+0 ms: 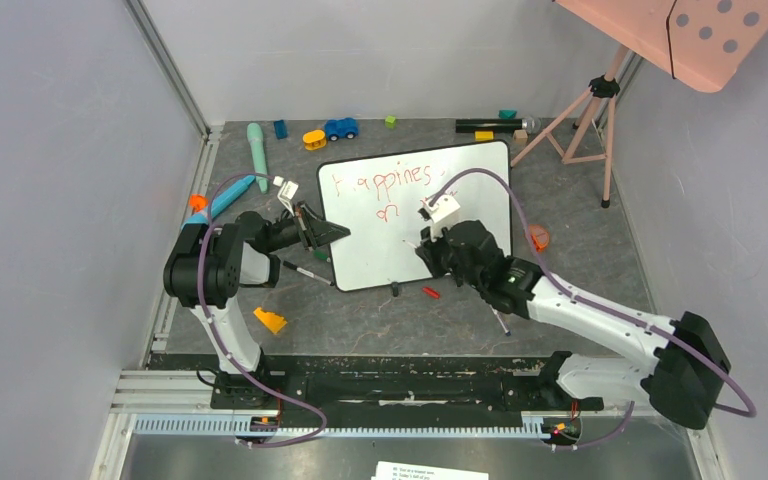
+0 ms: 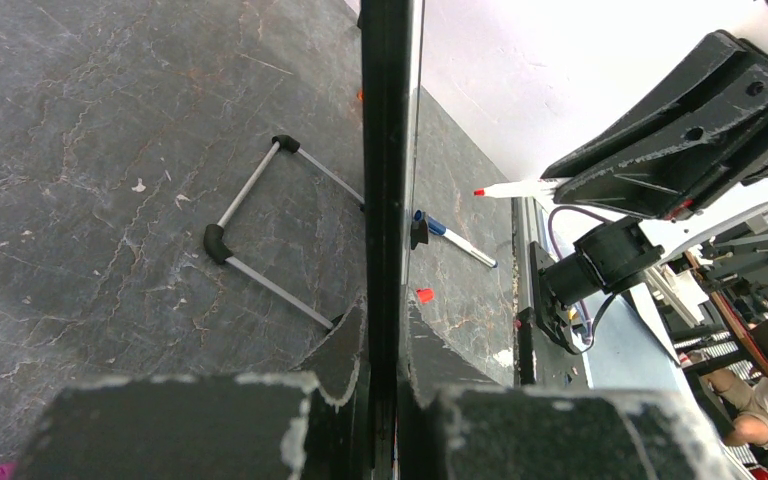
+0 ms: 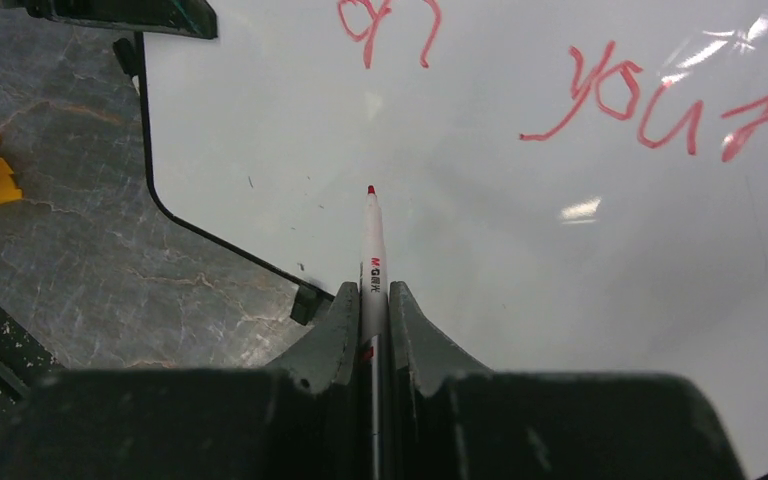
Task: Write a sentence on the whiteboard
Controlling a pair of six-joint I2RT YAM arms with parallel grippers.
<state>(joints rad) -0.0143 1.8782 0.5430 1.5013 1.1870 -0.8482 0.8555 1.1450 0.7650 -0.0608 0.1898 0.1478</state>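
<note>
I am pinching a red-tipped marker tight in my right gripper, its tip pointing straight ahead over a bare patch of the whiteboard. The sentence, showing "on your" in red, is lying farther ahead of that tip. My left gripper is clamping narrowly on the whiteboard's black rim.

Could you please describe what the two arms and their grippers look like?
The left arm and right arm have white links with bulky black joints. A purple cable loops along each. The left gripper and right gripper are black, tapered two-finger wedges with scuffed, whitish edges.
</note>
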